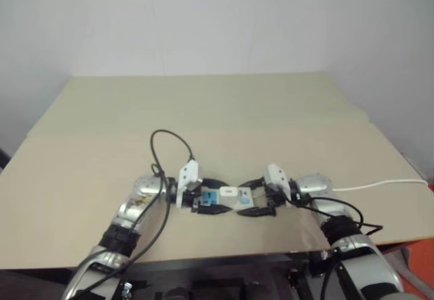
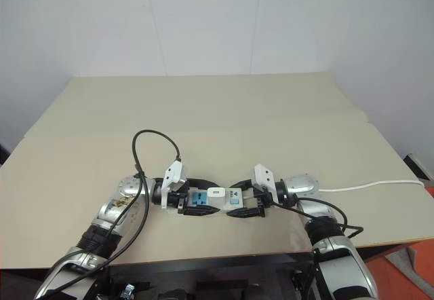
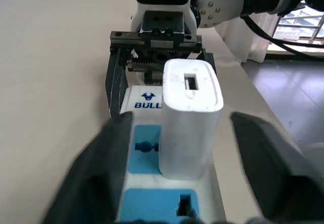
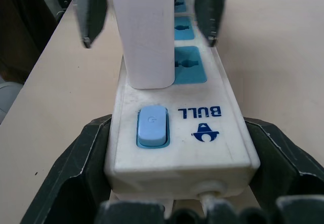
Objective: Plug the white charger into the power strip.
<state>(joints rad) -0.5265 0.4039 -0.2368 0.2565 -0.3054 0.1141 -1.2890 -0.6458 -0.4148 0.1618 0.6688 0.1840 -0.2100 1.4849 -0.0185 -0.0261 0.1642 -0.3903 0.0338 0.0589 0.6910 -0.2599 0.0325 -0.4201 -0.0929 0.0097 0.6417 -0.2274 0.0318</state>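
**Charger standing in the power strip, one gripper at each end**

Head views: One tan table fills the scene. Near its front edge lies one power strip, a white bar with blue sockets, running left to right. One white charger stands upright on the strip, about at its middle. Two grippers meet at the strip. The left gripper reaches in from the left, with its two black fingers spread on either side of the strip's left part. The right gripper reaches in from the right and clamps the strip's right end. One thin white cable trails from there to the table's right edge.

Left wrist view: The charger rises upright from a blue socket. The two black fingers stand wide apart, one on each side, clear of the charger. Two blue sockets show around the charger's base.

Right wrist view: Two black fingers press against both long sides of the strip, gripping its switch end. One blue switch sits just before the charger.
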